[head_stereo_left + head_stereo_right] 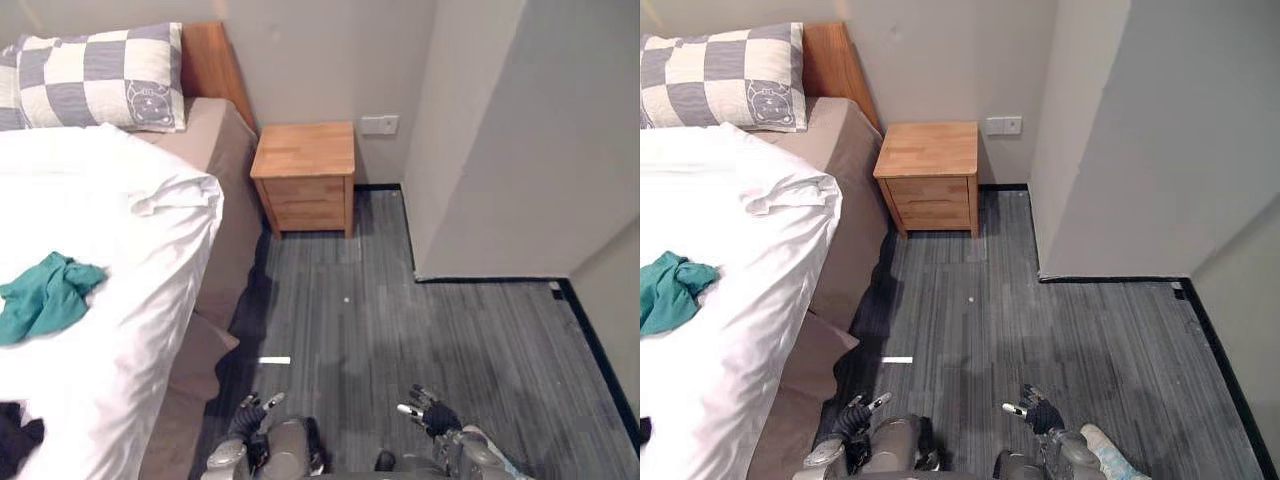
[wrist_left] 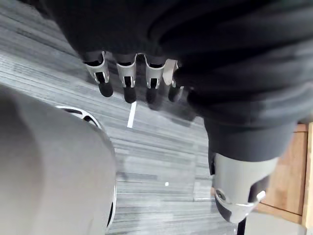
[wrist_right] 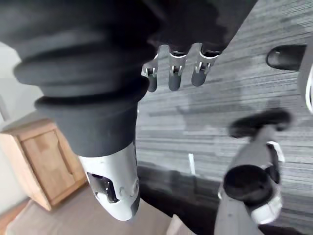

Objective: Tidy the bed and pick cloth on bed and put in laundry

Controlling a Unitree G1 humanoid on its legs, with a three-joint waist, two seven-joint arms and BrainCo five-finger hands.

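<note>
At the far left, a crumpled teal cloth is seen lying on the white duvet of the bed, near its left side and touched by neither hand. Below it, at the corner of the left eye view, a dark bundle is cut off by the edge; it may be a second garment, but this cannot be told for sure. A checked pillow is propped at the head of the bed against the wooden headboard. Beside the bed, low over the grey floor, the left hand is held with its fingers relaxed and nothing grasped. A short white strip is seen on the floor just beyond it. A wooden nightstand is set against the wall next to the bed, with a wall socket to its right. Further right, the right hand is held low, its fingers likewise loose and empty.
</note>
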